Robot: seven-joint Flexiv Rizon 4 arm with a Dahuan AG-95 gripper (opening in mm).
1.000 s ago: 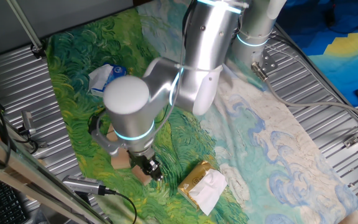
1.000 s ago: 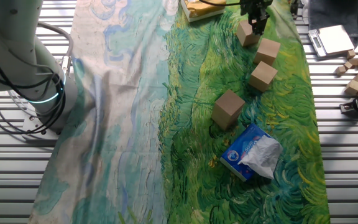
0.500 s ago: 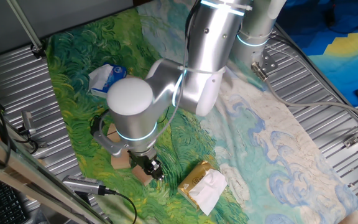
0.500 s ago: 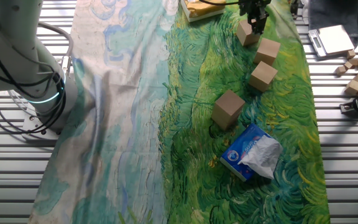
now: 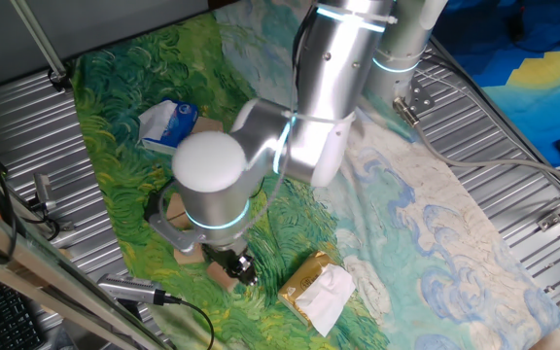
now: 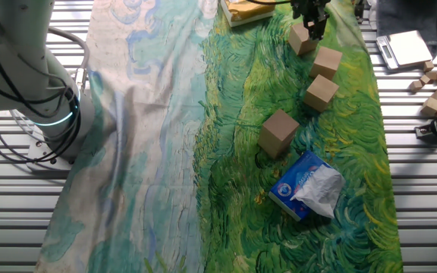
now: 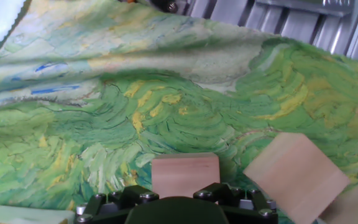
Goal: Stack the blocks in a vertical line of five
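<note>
Your gripper (image 6: 311, 26) hangs low over the first block (image 6: 302, 39), which sits flat on the green half of the painted cloth (image 6: 158, 114), close to the cloth's end where the yellow-gold packet (image 5: 316, 285) lies. In the hand view that block (image 7: 185, 175) is centred just ahead of the gripper body, but the fingertips are out of frame, so I cannot tell whether the jaws are spread or closed on it.

Nothing is stacked yet: every large block in view rests on the cloth. This looks like step 1, the reach for a first pick. You will likely want the fingers down either side of the block, squared to its faces, then a firm close before lifting it toward a neighbour.

3 more blocks run in a loose line away from it along the cloth's green edge: the second block (image 6: 327, 62), the third block (image 6: 321, 92) and the fourth block (image 6: 279, 133), which is near the blue-and-white packet (image 6: 306, 186).

I count only 4 blocks on the cloth. In the one fixed view the arm's elbow (image 5: 210, 180) covers most of them.
</note>
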